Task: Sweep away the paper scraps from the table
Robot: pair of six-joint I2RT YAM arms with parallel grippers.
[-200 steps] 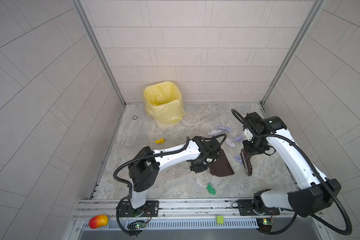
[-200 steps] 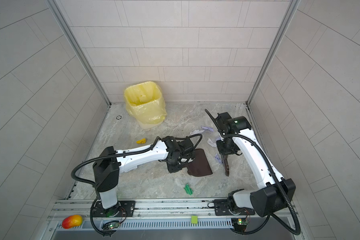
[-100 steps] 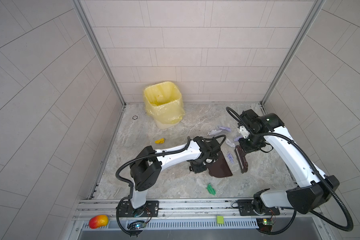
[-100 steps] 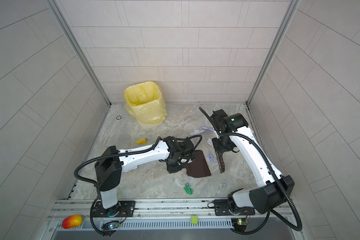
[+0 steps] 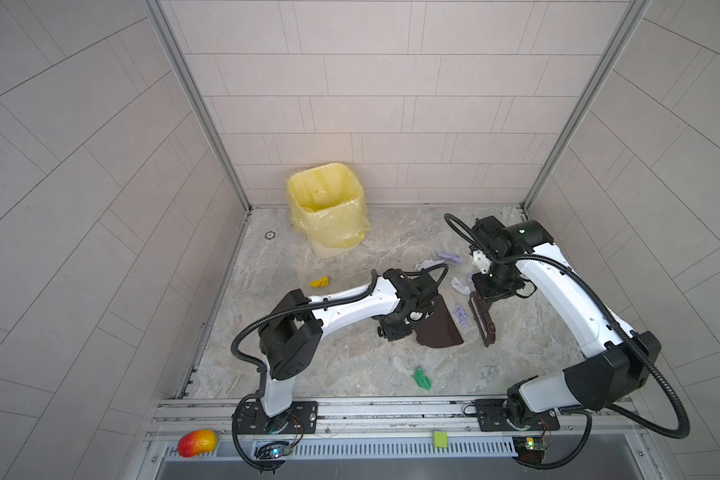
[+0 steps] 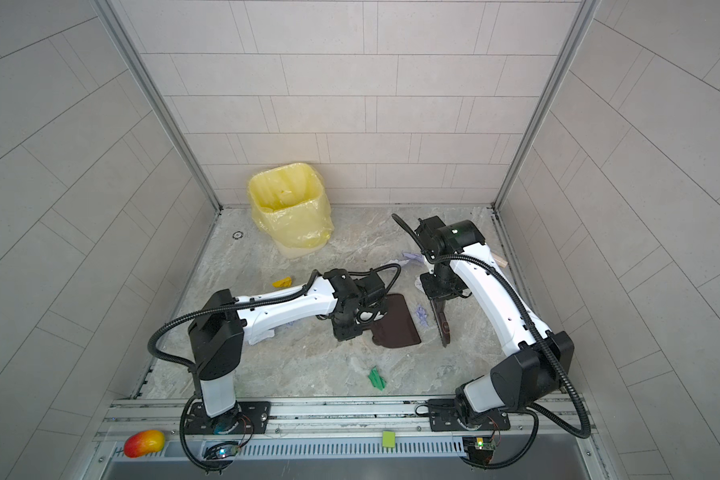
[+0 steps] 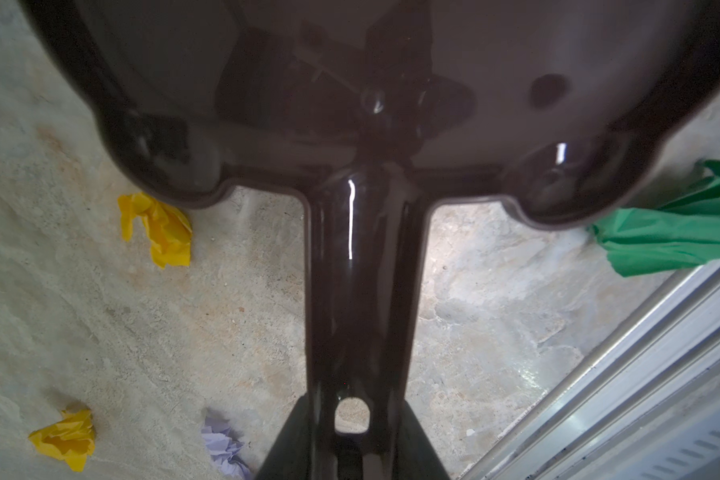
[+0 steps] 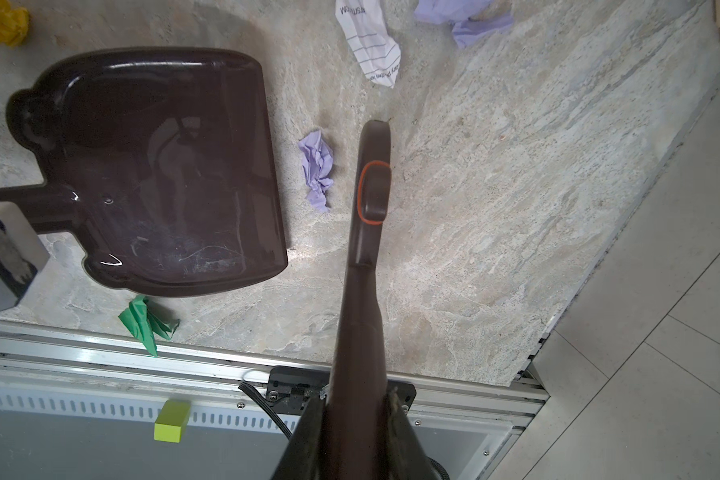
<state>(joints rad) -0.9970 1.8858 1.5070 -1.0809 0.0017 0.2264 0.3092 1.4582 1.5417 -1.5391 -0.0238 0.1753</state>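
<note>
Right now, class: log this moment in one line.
left gripper: shut on dustpan | right gripper: shut on brush | lilac scrap: between dustpan and brush | dustpan: empty

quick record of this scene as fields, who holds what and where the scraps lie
left gripper: shut on the dustpan handle
right gripper: shut on the brush
dustpan: on the table, mouth toward the brush
nearest scrap: lilac scrap between dustpan and brush
other scraps: green scrap by the front rail; yellow scrap nearer the bin
bin: yellow-lined, at the back wall
</note>
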